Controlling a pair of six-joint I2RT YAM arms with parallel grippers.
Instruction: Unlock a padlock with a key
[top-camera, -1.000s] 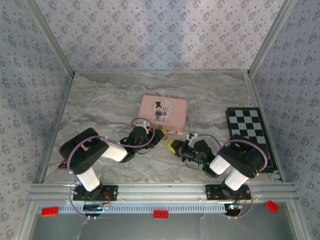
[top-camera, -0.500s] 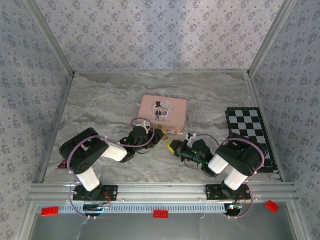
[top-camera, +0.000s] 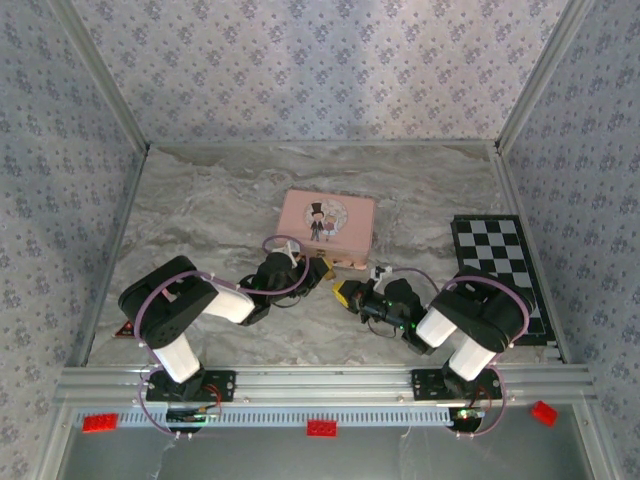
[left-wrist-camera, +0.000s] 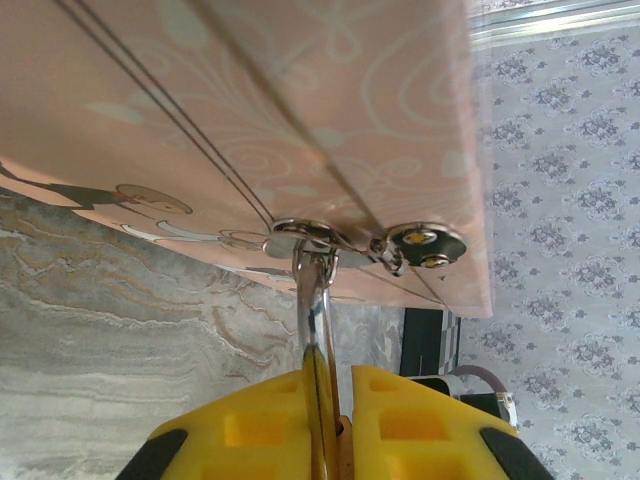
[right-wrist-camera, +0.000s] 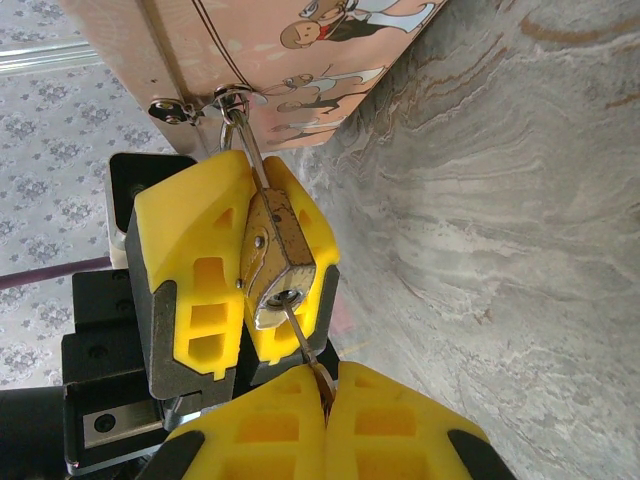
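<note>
The brass padlock (right-wrist-camera: 280, 265) is clamped between my left gripper's yellow fingers (right-wrist-camera: 190, 240). Its thin silver shackle (left-wrist-camera: 315, 310) runs up through the metal hasp ring (left-wrist-camera: 300, 235) on the front of the pink tin (top-camera: 327, 222). My left gripper (left-wrist-camera: 328, 385) is shut on the padlock just in front of the tin (left-wrist-camera: 250, 100). The key (right-wrist-camera: 305, 345) has its blade tip in the keyhole on the padlock's underside. My right gripper (right-wrist-camera: 325, 385) is shut on the key's head. Both grippers, left (top-camera: 318, 270) and right (top-camera: 345, 293), meet in front of the tin's near edge.
A black-and-white chessboard (top-camera: 500, 260) lies at the right side of the marble table, beside the right arm. Patterned walls close in the table on three sides. A metal rail (top-camera: 320, 380) runs along the near edge.
The right gripper has crept slightly left toward the left gripper with the key. The left arm and the tin have not moved.
</note>
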